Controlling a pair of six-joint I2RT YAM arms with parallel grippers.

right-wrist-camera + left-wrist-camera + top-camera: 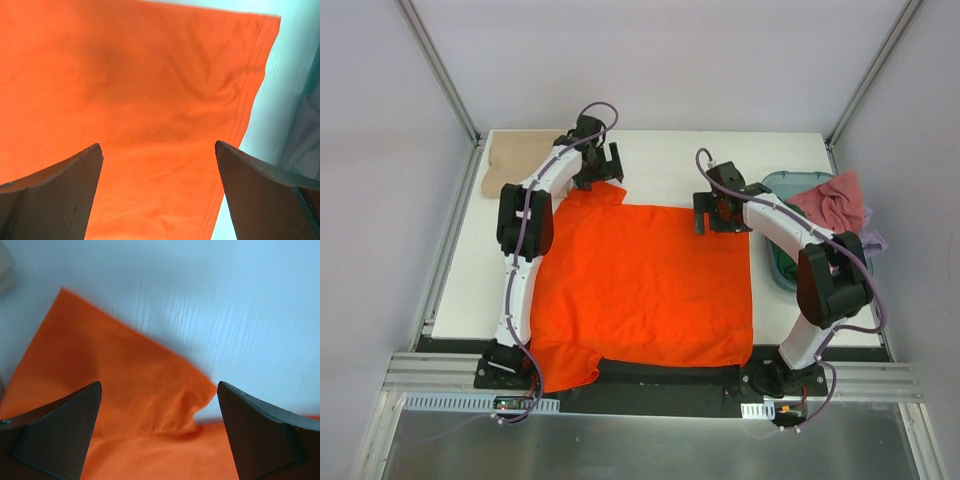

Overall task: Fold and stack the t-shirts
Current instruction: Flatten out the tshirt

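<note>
Top external, orange cloth t-shirt (640,285) spread flat, pink shirt (832,200) crumpled

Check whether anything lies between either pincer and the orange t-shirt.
Nothing visible does. The left pincer and right pincer both hang open above the far edge of the orange t-shirt, and the cloth under them is bare.

White tabletop (660,160) seen from above, enclosed by plain pale grey walls (660,60) on three sides. Slanted aluminium posts (439,70) set at far corners. Aluminium rail (430,372) fixed along near edge; brushed metal sheet (650,450) laid below it. Lighting soft, even.
</note>
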